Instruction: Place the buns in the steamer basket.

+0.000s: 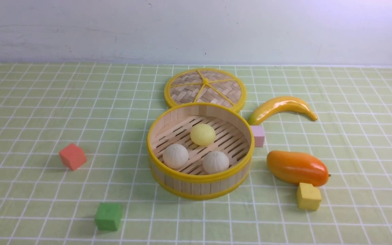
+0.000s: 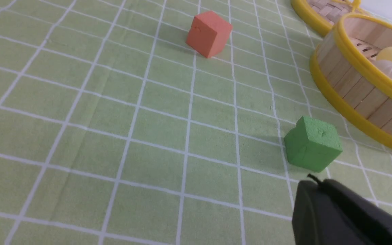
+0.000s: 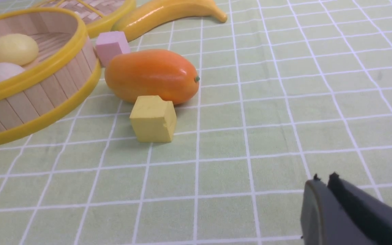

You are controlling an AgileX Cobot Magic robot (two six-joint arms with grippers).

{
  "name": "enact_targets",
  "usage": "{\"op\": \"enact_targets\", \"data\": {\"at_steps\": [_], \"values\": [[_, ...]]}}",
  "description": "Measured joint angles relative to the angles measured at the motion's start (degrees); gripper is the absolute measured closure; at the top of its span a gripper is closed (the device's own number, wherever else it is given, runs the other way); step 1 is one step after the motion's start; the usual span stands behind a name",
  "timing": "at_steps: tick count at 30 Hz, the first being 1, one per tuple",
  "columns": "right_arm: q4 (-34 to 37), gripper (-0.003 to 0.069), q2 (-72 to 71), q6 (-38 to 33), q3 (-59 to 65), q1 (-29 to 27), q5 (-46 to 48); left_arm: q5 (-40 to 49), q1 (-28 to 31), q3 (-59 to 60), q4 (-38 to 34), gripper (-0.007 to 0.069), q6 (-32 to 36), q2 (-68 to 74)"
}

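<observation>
Crowding the steamer basket (image 1: pixel 200 178): pink cube (image 1: pixel 258 135), mango (image 1: pixel 297 168), lid (image 1: pixel 205 88).

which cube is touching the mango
The yellow cube, pressed against the mango. The pink cube sits by the steamer basket, apart from the mango.

readable text: none in any of the three views
labels or brands: none to be read
numbers or signs: none to be read
</observation>
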Motion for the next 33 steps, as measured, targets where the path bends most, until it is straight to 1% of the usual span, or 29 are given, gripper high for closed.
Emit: {"op": "enact_targets", "data": {"at_steps": [12, 33], "values": [[0.11, 0.0626, 0.00, 0.00, 0.00, 0.00, 0.00, -0.01, 0.00, 0.00, -0.07, 0.0638, -0.06, 0.00], [0.11, 0.0595, 0.00, 0.00, 0.00, 0.00, 0.00, -0.01, 0.00, 0.00, -0.09, 0.0638, -0.06, 0.00]]}}
